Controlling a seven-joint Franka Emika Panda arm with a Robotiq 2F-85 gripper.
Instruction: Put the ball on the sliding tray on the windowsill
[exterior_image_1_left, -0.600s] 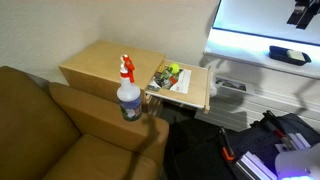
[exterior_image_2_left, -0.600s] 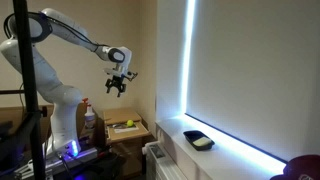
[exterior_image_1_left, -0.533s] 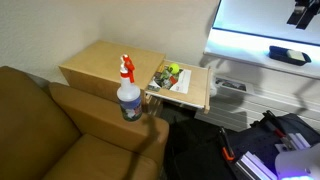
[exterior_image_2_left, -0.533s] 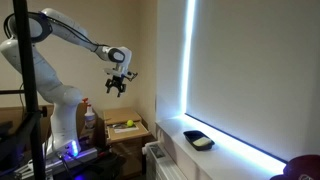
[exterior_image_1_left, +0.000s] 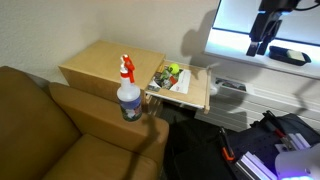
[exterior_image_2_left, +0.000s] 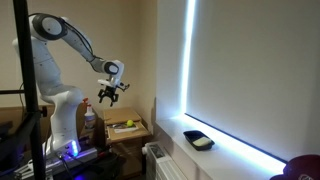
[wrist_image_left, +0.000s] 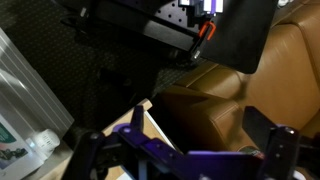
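Arching the white jointed arm (exterior_image_2_left: 62, 32) up and over in an exterior view, hanging the black gripper (exterior_image_2_left: 108, 95) in mid-air, pointing down, higher than the light wooden table (exterior_image_1_left: 100, 62). Spreading the fingers (wrist_image_left: 283, 146) wide in the wrist view, gripping nothing, touching nothing. Leaving the small yellow-green ball (exterior_image_2_left: 129, 123) lying on the table's pull-out shelf (exterior_image_1_left: 192, 92), well apart from the black tray (exterior_image_2_left: 198, 139) on the windowsill (exterior_image_2_left: 235, 152).
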